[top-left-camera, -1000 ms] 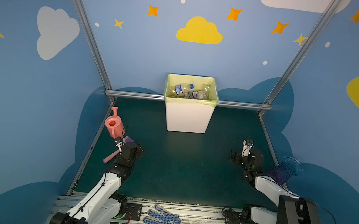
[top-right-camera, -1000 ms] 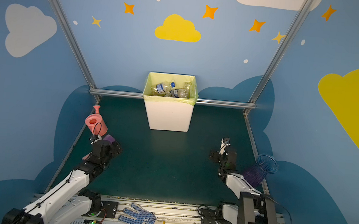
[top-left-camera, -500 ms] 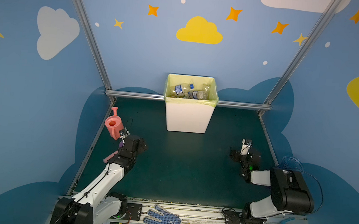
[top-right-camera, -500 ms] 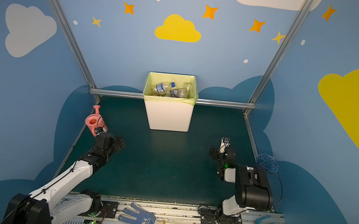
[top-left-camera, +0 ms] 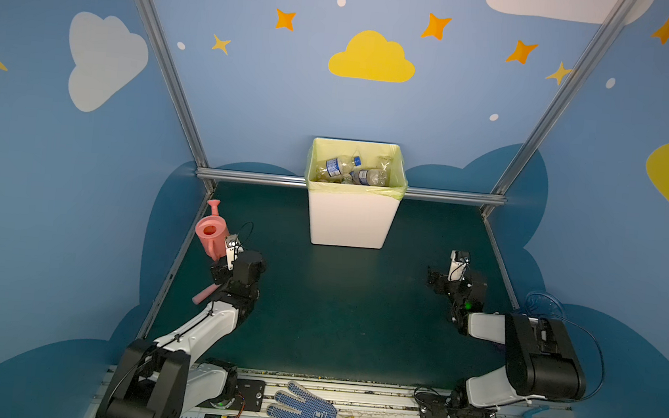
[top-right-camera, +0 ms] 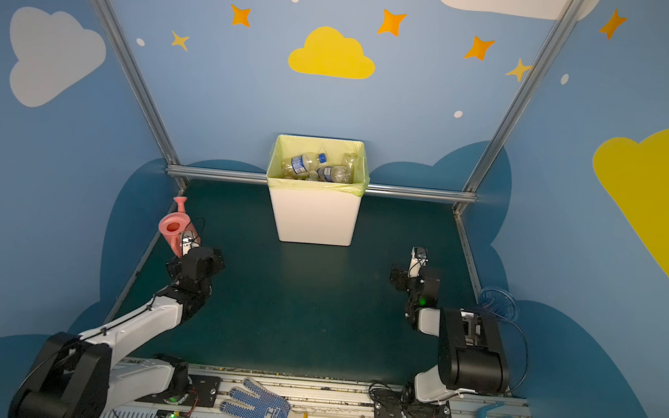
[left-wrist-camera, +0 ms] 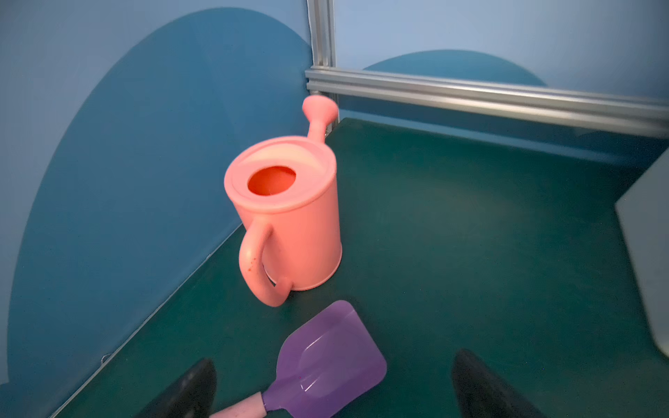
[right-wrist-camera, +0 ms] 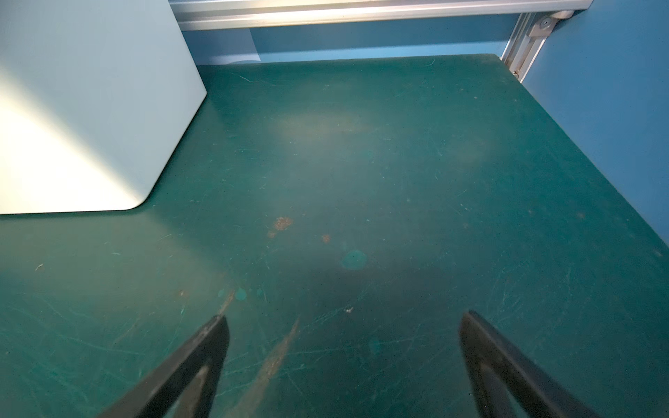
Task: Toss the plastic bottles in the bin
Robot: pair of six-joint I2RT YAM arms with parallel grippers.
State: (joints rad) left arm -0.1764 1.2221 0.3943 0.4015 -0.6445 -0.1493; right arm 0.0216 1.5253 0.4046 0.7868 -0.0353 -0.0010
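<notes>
Plainly, the table shows no loose bottle in any view, so I judge the job finished and the step in hand a tidy retreat. The bin stands at the middle of the far edge, with the bottles piled inside near its rim. The can stands upright by the left edge, with the scoop lying flat just beside it. The left gripper gapes empty above the scoop, and the right gripper gapes empty over bare table. Draw the left one straight back and up, lest it nudge scoop or can.
</notes>
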